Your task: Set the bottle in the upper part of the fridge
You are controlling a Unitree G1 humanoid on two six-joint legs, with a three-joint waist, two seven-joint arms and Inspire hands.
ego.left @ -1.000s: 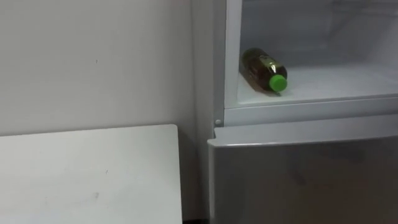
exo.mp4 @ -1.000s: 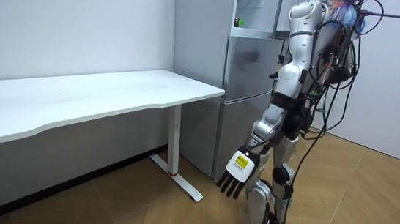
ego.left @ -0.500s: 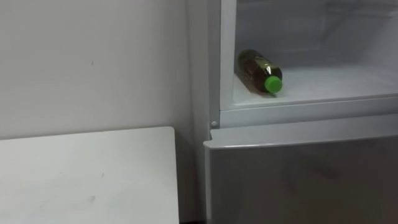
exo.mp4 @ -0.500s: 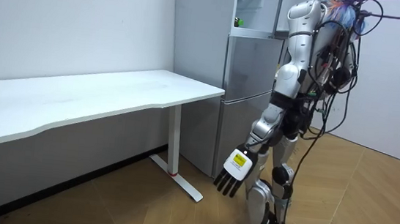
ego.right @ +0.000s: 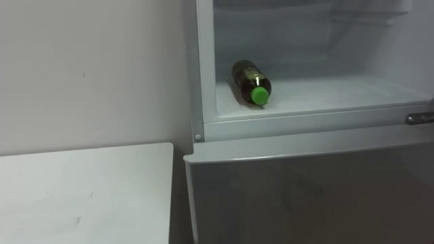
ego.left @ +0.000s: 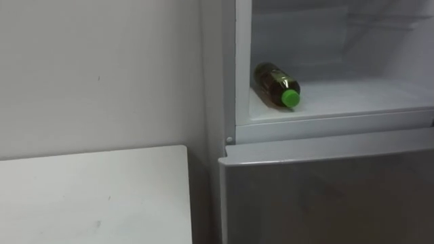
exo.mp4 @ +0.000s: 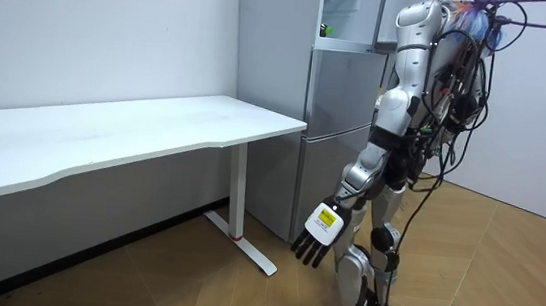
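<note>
- Room view: fridge (exo.mp4: 338,99) with its upper compartment open before the standing robot, as earlier.
- Tabletop (exo.mp4: 155,127) just beside it, unchanged.
- Left hand (exo.mp4: 319,236) still hanging low, fingers straight, holding nothing.
- Bottle (ego.left: 274,84) lying unmoved on the upper shelf (ego.left: 352,95), green cap (ego.left: 291,99) outward.

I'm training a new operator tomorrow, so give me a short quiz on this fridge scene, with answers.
1. True or false: the bottle stands upright in the upper fridge.
2. Its green cap points: A) toward the open front; B) toward the back wall; C) straight up.
3. Fill in: in the room view, the left robot hand hangs low beside the robot's leg with its fingers ____.
Key: 1 false, it lies on its side; 2 A; 3 open, holding nothing.
</note>
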